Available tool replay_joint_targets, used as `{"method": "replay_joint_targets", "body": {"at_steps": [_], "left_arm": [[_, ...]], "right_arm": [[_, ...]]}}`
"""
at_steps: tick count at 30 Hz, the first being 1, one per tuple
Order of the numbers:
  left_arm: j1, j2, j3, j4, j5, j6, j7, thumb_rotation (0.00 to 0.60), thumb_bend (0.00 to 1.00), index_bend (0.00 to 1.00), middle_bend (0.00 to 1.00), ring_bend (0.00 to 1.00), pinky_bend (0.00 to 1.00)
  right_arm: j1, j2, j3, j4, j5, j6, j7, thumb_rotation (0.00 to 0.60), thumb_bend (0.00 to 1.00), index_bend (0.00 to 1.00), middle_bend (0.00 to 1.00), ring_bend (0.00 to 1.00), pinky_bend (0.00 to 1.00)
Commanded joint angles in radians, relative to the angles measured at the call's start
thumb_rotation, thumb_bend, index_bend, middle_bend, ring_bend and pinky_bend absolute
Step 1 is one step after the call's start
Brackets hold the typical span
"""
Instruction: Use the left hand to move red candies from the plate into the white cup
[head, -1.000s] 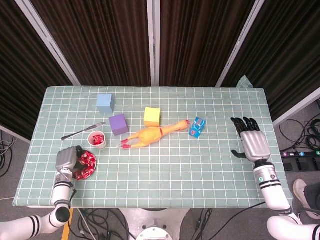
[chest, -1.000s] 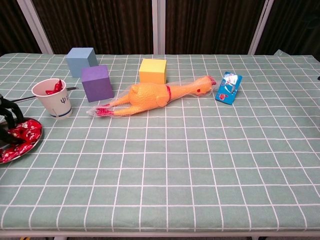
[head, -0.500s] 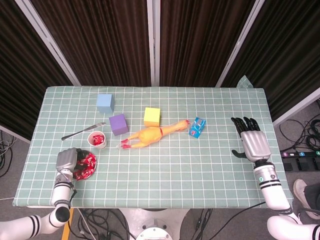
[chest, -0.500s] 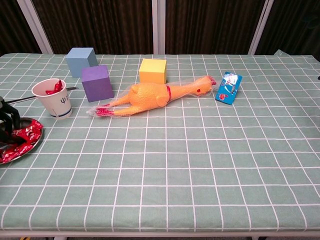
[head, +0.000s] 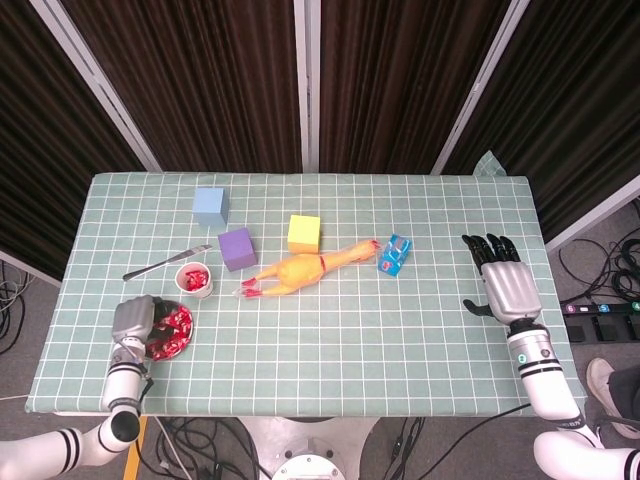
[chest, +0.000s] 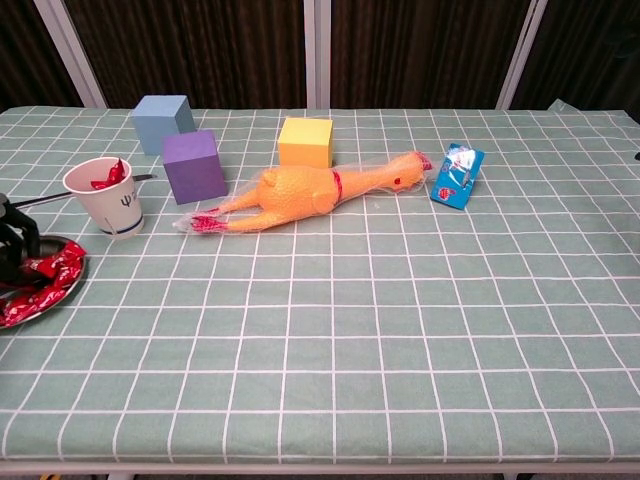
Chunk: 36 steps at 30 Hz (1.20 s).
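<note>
The plate (head: 189, 338) of red candies (head: 176, 324) lies at the table's front left. It shows at the left edge of the chest view too, plate (chest: 74, 280) and candies (chest: 48, 270). My left hand (head: 132, 320) hangs over the plate's left side, fingers (chest: 16, 238) pointing down among the candies. Whether they pinch one is hidden. The white cup (head: 194, 280) stands just behind the plate with red candies inside, and the cup (chest: 106, 196) is apart from the hand. My right hand (head: 503, 280) hovers over the table's right side, fingers stretched out and holding nothing.
A knife (head: 165, 262) lies left of the cup. Behind and to the right stand a purple cube (head: 237, 249), a blue cube (head: 210, 206) and a yellow cube (head: 304, 233). A rubber chicken (head: 300, 270) and a blue packet (head: 395, 254) lie mid-table.
My left hand's fingers have shifted a little over the plate. The right hand has not moved.
</note>
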Motion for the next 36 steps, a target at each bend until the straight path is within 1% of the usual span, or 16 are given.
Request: {"method": "replay_joint_targets", "body": {"at_steps": [1,16,22,30,36], "left_arm": [[-0.001,0.005,-0.001,-0.005,-0.001,0.004,0.003,0.6,0.3,0.73,0.8,1.0,1.0],[0.002,0.065,-0.024,-0.083,0.011,0.044,-0.002,0.6,0.31,0.74,0.81,1.0,1.0],[0.003,0.105,-0.045,-0.126,0.014,0.076,-0.003,0.6,0.31,0.74,0.81,1.0,1.0],[-0.009,0.169,-0.063,-0.241,0.021,0.122,0.034,0.6,0.31,0.74,0.81,1.0,1.0],[-0.058,0.186,-0.11,-0.314,0.023,0.164,0.083,0.6,0.31,0.74,0.81,1.0,1.0]], "right_arm": [[0.0,0.0,0.0,0.0,0.0,0.001,0.0,0.6,0.1,0.04,0.09,0.0,0.0],[0.002,0.002,-0.002,-0.001,-0.002,-0.003,0.001,0.6,0.1,0.04,0.09,0.0,0.0],[0.003,0.005,0.0,-0.002,-0.003,-0.004,0.005,0.6,0.1,0.04,0.09,0.0,0.0],[0.007,0.022,0.011,-0.021,-0.03,0.004,0.017,0.6,0.1,0.04,0.09,0.0,0.0],[0.001,0.041,0.02,-0.041,-0.06,0.022,0.04,0.6,0.1,0.04,0.09,0.0,0.0]]}}
